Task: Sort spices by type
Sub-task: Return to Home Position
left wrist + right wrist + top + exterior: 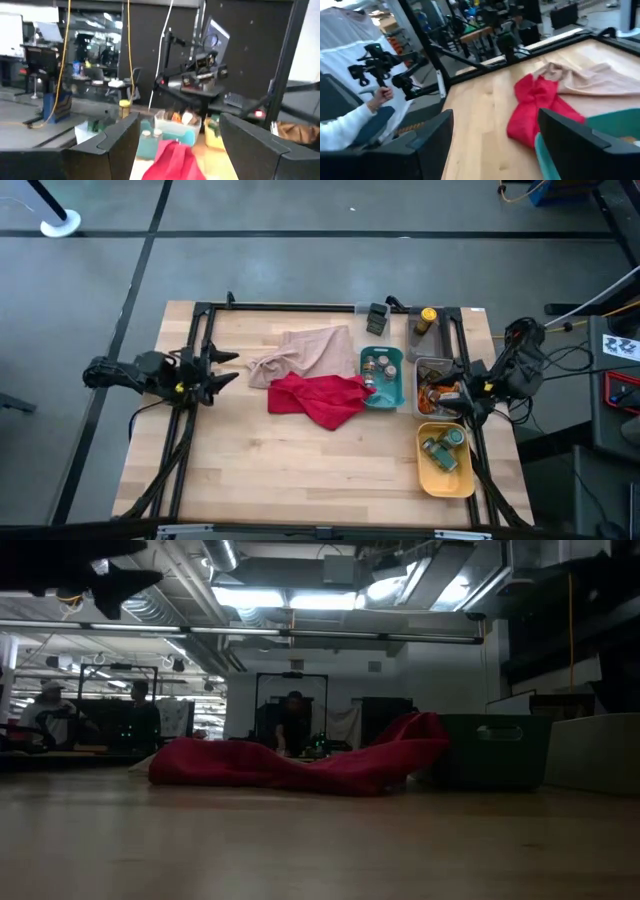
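In the high view, small round jars sit in the teal tray (391, 394), brown-orange sachets fill the clear tray (432, 364), and green-lidded jars lie in the yellow tray (437, 478). A yellow-capped bottle (426, 319) stands near the far edge. My left gripper (228, 369) hovers open at the table's left side, raised above the wood. My right gripper (452, 396) is open beside the clear tray at the right side. In the left wrist view the teal tray (170, 137), the clear tray (177, 118) and the bottle (124, 108) show beyond the fingers.
A red cloth (318, 399) lies crumpled at the table's middle, partly over a beige cloth (305, 352) on its far side. A dark metal frame (300, 308) runs along the far edge and both sides. A person's hand (379, 97) holds a controller beyond the table.
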Robot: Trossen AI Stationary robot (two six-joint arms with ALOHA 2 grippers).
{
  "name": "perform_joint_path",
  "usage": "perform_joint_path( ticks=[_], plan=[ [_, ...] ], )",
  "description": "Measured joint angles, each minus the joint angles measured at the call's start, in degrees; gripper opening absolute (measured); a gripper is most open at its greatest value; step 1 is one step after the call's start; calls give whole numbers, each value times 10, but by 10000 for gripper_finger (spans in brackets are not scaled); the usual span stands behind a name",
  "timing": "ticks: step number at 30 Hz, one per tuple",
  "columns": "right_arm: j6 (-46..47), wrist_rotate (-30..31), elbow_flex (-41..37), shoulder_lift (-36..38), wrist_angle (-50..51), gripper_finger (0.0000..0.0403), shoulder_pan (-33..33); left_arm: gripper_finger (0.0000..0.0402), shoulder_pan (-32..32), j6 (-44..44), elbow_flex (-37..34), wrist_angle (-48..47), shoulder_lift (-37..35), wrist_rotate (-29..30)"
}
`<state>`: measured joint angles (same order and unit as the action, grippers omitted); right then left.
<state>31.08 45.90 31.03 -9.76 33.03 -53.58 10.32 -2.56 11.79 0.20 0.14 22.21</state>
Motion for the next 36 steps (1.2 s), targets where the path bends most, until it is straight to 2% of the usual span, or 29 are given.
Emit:
perform_joint_path(
  ticks=[5,9,15,23,31,36],
  plan=[
    [-56,-6,-85,10,-134,289,0,255,-14,3,-27,20,1,7],
    [-59,-13,-128,10,-192,289,5,255,-34,14,-49,47,1,7],
    [-69,-85,-182,2,-283,289,86,255,-59,35,-94,103,1,8],
    [-78,-300,-252,-45,-423,289,307,255,-80,16,-112,105,2,7],
    [-94,-584,-253,-69,-427,289,524,255,-83,28,-112,103,2,5],
    [-106,-693,-253,-52,-426,289,607,255,-83,27,-112,98,2,5]
  ],
)
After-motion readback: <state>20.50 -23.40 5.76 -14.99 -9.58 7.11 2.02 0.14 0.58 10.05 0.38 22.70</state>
